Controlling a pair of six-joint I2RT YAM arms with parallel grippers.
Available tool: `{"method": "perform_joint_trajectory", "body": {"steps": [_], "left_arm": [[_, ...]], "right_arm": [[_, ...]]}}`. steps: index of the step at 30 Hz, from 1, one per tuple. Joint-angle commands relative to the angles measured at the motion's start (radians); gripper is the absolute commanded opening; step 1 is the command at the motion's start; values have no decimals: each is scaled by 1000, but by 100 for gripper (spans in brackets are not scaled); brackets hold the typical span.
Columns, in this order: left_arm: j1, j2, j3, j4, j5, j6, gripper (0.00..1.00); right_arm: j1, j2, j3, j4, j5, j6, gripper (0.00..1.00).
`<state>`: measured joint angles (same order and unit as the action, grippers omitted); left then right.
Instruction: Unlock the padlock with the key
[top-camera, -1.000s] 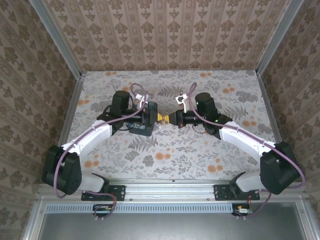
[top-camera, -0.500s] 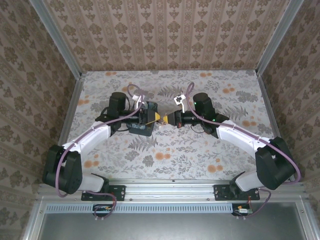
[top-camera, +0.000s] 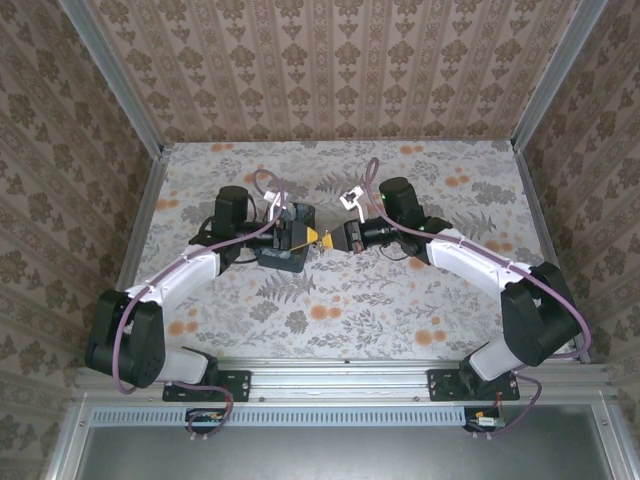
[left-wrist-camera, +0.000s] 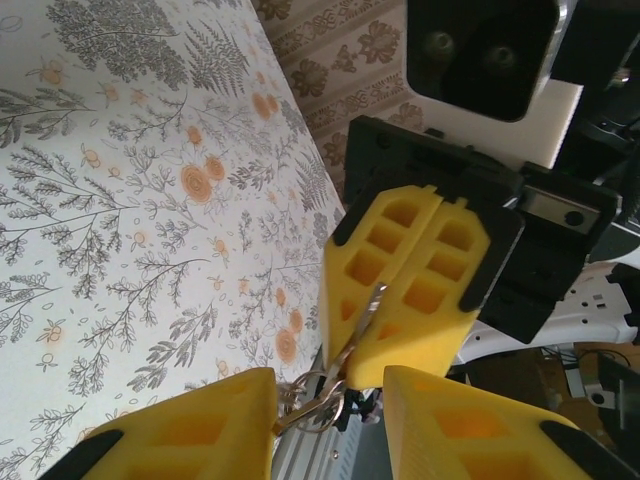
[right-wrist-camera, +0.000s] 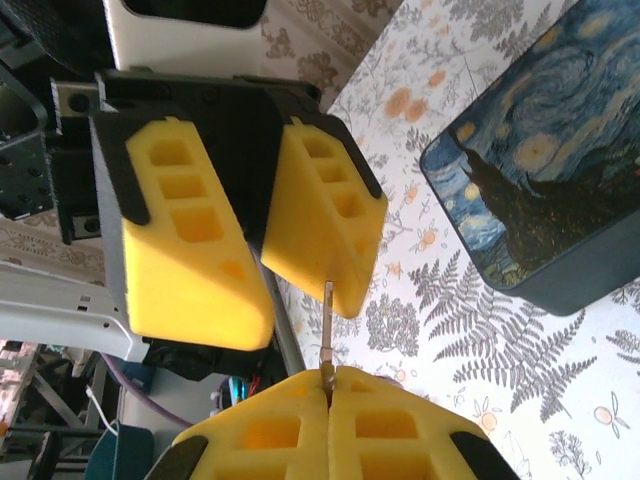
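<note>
Right gripper (right-wrist-camera: 328, 378), fingers pressed together, pinched the key (right-wrist-camera: 327, 320) above the table (top-camera: 400, 300) centre, just right of the blue tin (right-wrist-camera: 540, 170). Left gripper (left-wrist-camera: 328, 385) stood parted around the key ring (left-wrist-camera: 312, 405) (where the padlock sat, I could not tell). Step, prob.: presenting the key; next needs the keyhole found, w/ fine alignment.

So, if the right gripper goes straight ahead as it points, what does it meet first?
Probably the fingers of the left gripper; the key held in the right gripper would touch them first. Depth is unclear.
</note>
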<state>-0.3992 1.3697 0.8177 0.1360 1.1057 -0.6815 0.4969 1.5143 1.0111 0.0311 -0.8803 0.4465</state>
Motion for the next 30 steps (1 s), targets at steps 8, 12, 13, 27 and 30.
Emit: {"method": "perform_joint_trajectory", "body": {"steps": [8, 12, 13, 27, 30], "left_arm": [[-6, -32, -20, 18, 46, 48, 27], [-10, -32, -19, 2, 44, 59, 23], [-12, -32, -18, -3, 43, 62, 23], [-16, -26, -25, -8, 28, 57, 0], [-16, -30, -30, 5, 15, 47, 0]], "right_arm": [[-4, 15, 32, -22, -42, -9, 0], [-6, 14, 25, -13, -34, 1, 0], [-6, 13, 23, -10, -34, 5, 0], [-13, 12, 9, 38, -25, 36, 0], [-21, 9, 4, 39, -40, 31, 0]]}}
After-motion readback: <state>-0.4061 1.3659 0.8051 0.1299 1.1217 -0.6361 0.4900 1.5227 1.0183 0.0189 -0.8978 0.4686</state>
